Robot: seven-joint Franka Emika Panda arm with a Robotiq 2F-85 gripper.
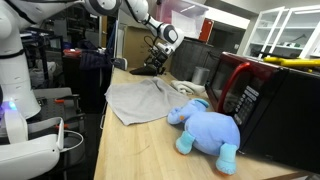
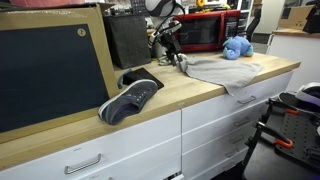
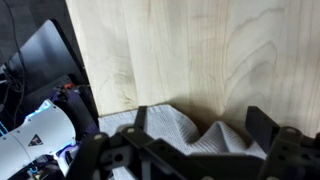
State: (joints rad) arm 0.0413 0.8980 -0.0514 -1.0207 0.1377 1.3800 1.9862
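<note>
Hovering my claw (image 1: pixel 156 62), jaws fully wide and empty, over the far corner of the grey cloth (image 1: pixel 140 100) spread on the counter (image 1: pixel 130 155), I judge this the approach step; a pinch next calls for lowering straight onto the crumpled edge.

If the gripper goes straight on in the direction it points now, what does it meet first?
Probably the grey cloth: in the wrist view its crumpled edge lies right ahead of the open gripper, on the wooden counter. Depth is unclear.
</note>
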